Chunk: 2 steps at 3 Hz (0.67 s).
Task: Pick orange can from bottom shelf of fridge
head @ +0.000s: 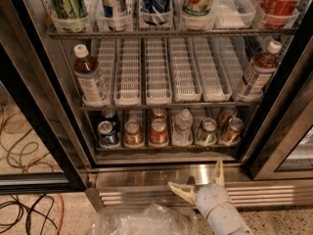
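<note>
Gripper [194, 174] low at 6 o'clock, fingers apart. Orange can [231, 131] sits at its 1 o'clock — probably light, rigid, slick — pinch mid-body.

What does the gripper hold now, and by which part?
Nothing. The gripper is open and empty, low in front of the fridge, below the bottom shelf.

Speckled floor [73, 218] (cables [22, 212] tangled at left); gripper [199, 182] low, right of centre.
</note>
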Each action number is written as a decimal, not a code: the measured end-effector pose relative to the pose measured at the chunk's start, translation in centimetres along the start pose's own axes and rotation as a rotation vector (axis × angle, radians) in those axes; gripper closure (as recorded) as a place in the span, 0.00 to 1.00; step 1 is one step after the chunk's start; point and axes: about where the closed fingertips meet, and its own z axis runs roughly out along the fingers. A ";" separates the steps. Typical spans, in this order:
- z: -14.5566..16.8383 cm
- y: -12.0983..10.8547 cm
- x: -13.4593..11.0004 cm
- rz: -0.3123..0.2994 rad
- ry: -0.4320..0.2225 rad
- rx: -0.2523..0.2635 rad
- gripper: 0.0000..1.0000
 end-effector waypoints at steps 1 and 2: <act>0.6 -0.8 0.5 0.042 -0.031 0.050 0.00; 1.5 -4.3 1.5 0.102 -0.115 0.214 0.00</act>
